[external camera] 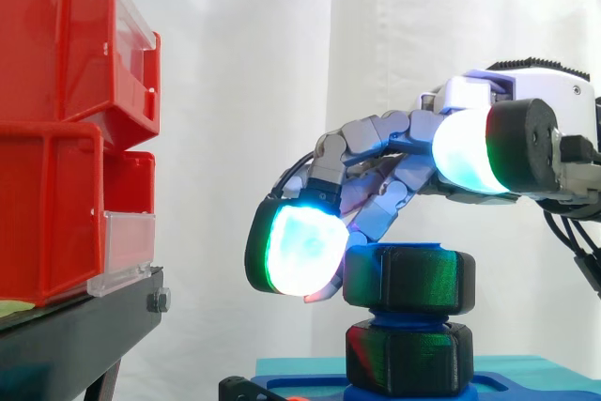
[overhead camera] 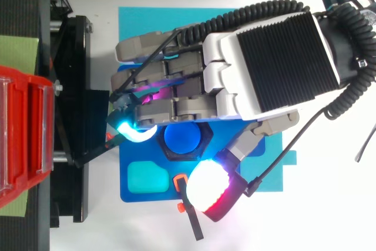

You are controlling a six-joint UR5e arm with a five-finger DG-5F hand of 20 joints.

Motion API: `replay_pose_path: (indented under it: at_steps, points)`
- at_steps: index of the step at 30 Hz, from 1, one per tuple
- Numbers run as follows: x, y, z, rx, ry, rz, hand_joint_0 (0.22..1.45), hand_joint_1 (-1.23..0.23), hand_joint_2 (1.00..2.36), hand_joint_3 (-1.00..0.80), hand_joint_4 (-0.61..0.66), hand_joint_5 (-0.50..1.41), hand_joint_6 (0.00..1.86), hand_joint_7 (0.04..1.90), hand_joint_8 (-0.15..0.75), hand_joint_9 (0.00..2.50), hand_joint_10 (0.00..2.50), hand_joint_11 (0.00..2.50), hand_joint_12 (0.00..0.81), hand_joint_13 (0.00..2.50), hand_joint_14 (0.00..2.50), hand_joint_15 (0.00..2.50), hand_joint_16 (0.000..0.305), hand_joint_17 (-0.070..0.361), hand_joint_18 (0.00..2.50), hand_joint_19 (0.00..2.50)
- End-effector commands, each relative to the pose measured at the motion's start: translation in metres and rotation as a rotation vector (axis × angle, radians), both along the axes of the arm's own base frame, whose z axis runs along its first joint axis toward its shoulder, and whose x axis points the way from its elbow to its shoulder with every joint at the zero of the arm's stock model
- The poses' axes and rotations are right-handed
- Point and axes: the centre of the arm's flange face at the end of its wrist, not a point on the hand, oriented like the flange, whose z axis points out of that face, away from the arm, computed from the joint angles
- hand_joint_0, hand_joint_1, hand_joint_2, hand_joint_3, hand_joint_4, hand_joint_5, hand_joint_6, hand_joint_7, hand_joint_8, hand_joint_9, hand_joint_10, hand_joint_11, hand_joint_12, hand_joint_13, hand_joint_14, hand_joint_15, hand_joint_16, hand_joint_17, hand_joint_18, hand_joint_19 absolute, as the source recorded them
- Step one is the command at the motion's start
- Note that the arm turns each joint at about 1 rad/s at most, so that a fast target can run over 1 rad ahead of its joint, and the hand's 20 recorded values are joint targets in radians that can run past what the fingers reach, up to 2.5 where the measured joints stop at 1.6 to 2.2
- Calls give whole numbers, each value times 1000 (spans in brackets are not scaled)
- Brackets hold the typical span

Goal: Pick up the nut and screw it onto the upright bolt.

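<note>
A black hex nut [external camera: 408, 279] sits near the top of the upright blue bolt [external camera: 404, 315], whose round blue head [overhead camera: 184, 138] shows inside the nut's rim [overhead camera: 171, 152]. A second black nut [external camera: 408, 359] is lower on the same bolt, just above the blue base [external camera: 526, 387]. My hand [overhead camera: 264, 69] hovers over the bolt with its fingers [external camera: 376, 138] bent down. One glowing fingertip [external camera: 296, 251] hangs at the upper nut's left side. The thumb [overhead camera: 208, 186] is held apart from the nut and higher than it. Nothing is pinched.
Red bins [external camera: 56, 138] are stacked on a black stand [external camera: 75, 335] to the left of the bolt. The blue base [overhead camera: 132, 195] lies on a teal mat [overhead camera: 153, 22] and has a pale cyan recess [overhead camera: 147, 176]. A thin black bar [overhead camera: 194, 224] juts from its near edge.
</note>
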Motion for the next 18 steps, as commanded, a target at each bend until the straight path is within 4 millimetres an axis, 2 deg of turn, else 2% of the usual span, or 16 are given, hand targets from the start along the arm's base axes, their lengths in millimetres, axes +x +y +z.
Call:
replay_pose_path:
  at_steps: [1, 12, 18]
  points:
    - [-1, 0, -1, 0, 6, 0, 521, -96, 1000, -500, 240, -50, 505, 1121, 246, 849, 0, 0, 278, 491, 0, 0, 31, 70, 198, 16]
    - [-1, 0, -1, -1, 8, 0, 532, -138, 1000, -500, 200, -27, 504, 1336, 259, 895, 0, 0, 271, 530, 0, 0, 31, 69, 241, 35]
    - [-1, -5, 0, 0, 2, -3, 543, -194, 1000, -500, 193, 3, 503, 1430, 269, 990, 0, 0, 250, 632, 0, 0, 28, 64, 361, 61]
